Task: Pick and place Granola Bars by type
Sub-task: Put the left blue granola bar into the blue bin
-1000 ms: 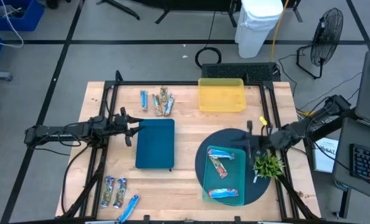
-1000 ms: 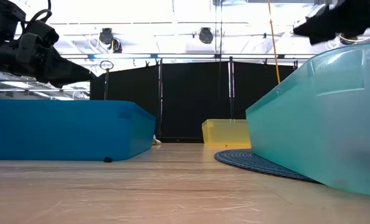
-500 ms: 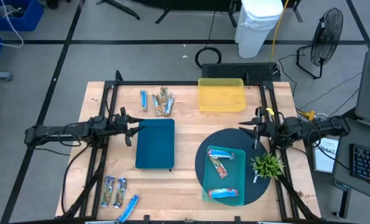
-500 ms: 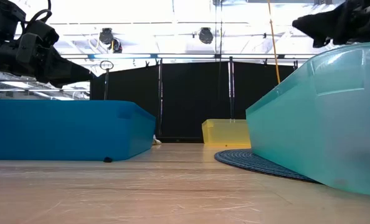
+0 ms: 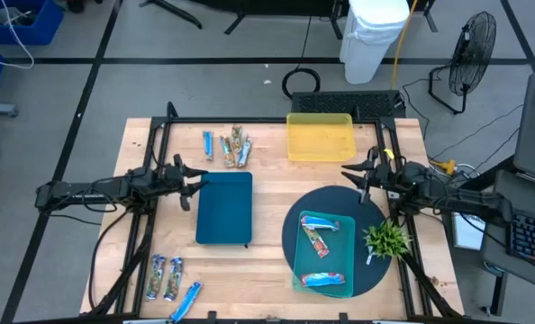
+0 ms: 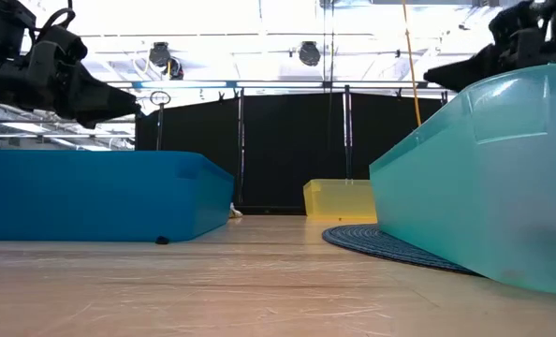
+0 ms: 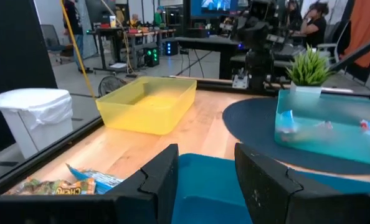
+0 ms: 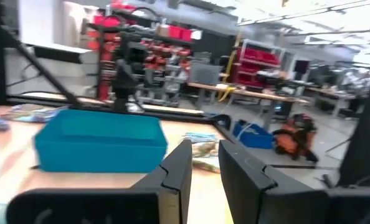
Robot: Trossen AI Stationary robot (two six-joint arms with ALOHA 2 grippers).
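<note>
Three granola bars lie in the teal tray (image 5: 340,270): a mottled one (image 5: 317,241) and two blue ones (image 5: 320,279). More bars lie flat near the table's far edge (image 5: 227,144) and at the near left corner (image 5: 168,281). The far group also shows in the left wrist view (image 7: 73,182). My left gripper (image 5: 188,186) hovers open and empty at the left edge of the dark blue tray (image 5: 224,209). My right gripper (image 5: 353,177) hangs open and empty above the table between the yellow tray (image 5: 321,138) and the round dark mat (image 5: 290,229).
The teal tray sits on the round mat, with a small green plant (image 5: 387,239) at the mat's right edge. The dark blue tray sits left of the table's middle. A black frame runs along the table's edges. Bare wood lies between the trays and along the near edge.
My right gripper has swung from above the mat's right side, beside the plant, toward the far edge and the yellow tray, staying roughly level. The bars and trays have stayed in place.
</note>
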